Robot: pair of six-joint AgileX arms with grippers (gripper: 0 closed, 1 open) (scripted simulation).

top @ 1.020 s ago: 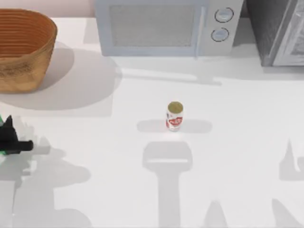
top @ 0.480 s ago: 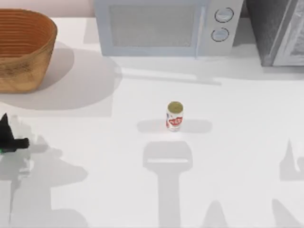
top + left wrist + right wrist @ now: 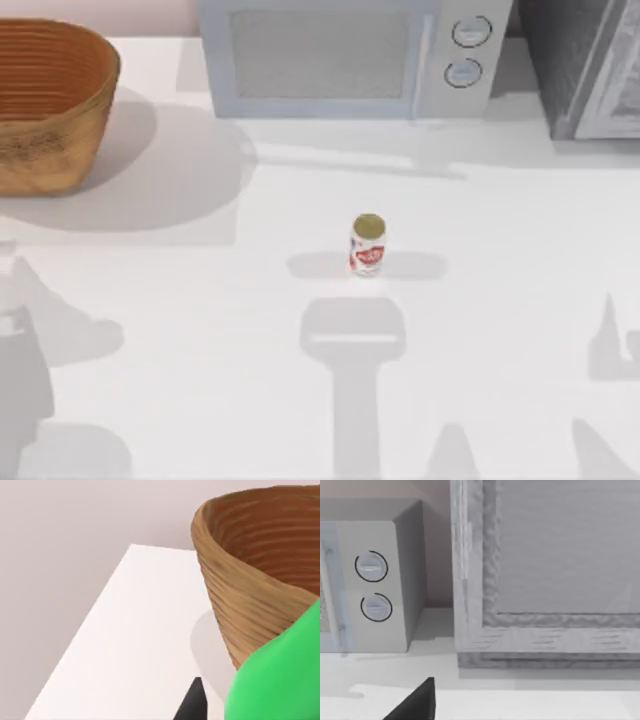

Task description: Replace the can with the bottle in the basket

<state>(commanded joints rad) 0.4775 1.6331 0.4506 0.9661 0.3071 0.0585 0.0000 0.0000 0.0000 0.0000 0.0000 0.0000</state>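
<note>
The white can (image 3: 368, 244) with a red label and dull gold top stands upright on the table's middle in the top view. The orange-brown wicker basket (image 3: 60, 150) sits at the far left corner, and its ribbed inner wall (image 3: 260, 535) shows in the left wrist view. The bright green bottle (image 3: 280, 680) looms close in the left wrist view, held off the table beside the basket's outer wall. My left gripper (image 3: 225, 705) is shut on it, with one dark finger (image 3: 194, 702) showing beside it. A dark part of my right gripper (image 3: 415, 702) hangs over the table's right side.
A pale microwave (image 3: 345, 55) stands along the back edge, its dials (image 3: 372, 587) in the right wrist view. A grey appliance (image 3: 585, 65) fills the back right corner. The table's left edge (image 3: 85, 630) runs near the basket.
My left gripper with the green bottle has slid left out of the top view's left edge, and its shadow moved with it. The can has stayed put.
</note>
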